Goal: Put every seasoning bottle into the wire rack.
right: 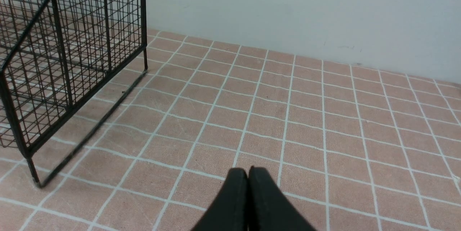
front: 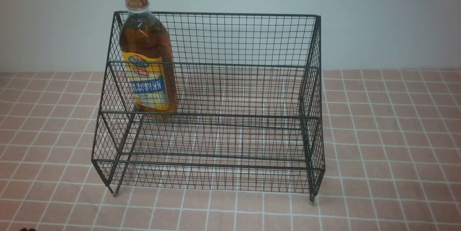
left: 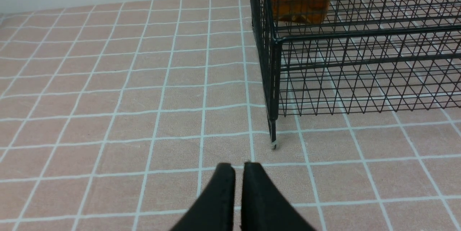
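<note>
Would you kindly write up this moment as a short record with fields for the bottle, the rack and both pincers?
seasoning bottle: upright on the upper rear tier, at the robot's left end
wire rack: on the tiled cloth, lower front tier bare
left pincer: shut, holding nothing, near the rack's front left foot
right pincer: shut, holding nothing, off the rack's right side
task status: bottle already in the rack
</note>
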